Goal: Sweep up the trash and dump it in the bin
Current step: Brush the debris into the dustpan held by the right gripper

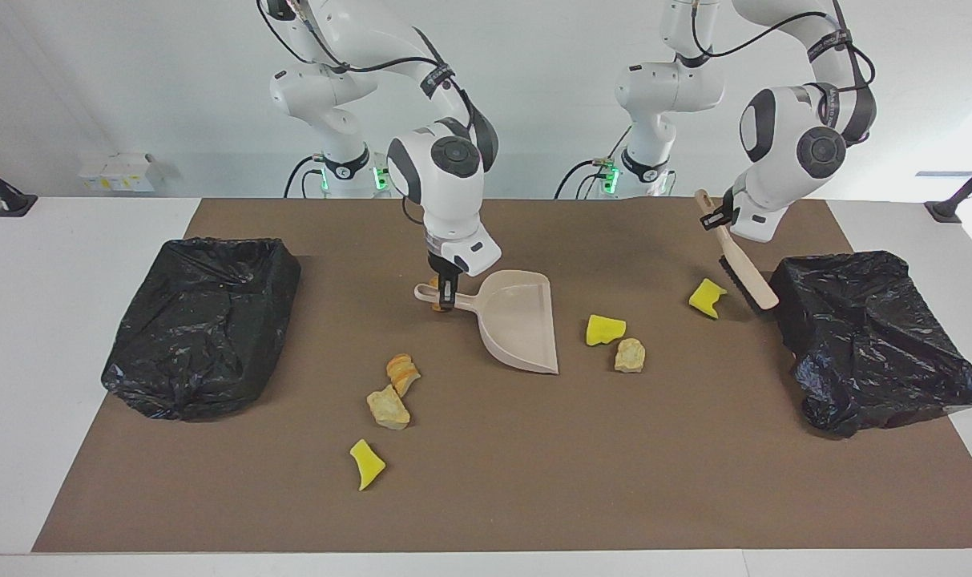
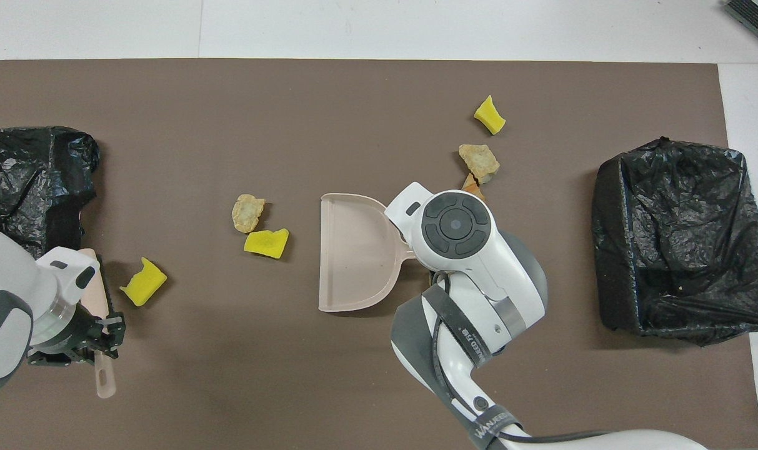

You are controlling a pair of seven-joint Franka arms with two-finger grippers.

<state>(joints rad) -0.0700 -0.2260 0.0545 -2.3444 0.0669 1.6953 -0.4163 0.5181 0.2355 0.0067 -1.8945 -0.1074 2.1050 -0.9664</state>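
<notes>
My right gripper [image 1: 447, 295] is shut on the handle of the beige dustpan [image 1: 522, 324], which lies on the mat; in the overhead view the dustpan [image 2: 354, 259] shows but my wrist hides the gripper. My left gripper [image 1: 722, 219] is shut on the beige brush [image 1: 744, 276], whose head hangs between a yellow sponge piece [image 1: 707, 297] and the bin at the left arm's end. Another yellow piece [image 1: 605, 329] and a tan lump [image 1: 630, 355] lie beside the dustpan's mouth. An orange lump [image 1: 403, 372], a tan lump [image 1: 388, 408] and a yellow piece [image 1: 366, 463] lie toward the right arm's end. An orange scrap is partly hidden by my right gripper.
Two bins lined with black bags stand on the brown mat [image 1: 494, 481]: one at the right arm's end [image 1: 201, 324] and one at the left arm's end [image 1: 862, 336]. White table edge surrounds the mat.
</notes>
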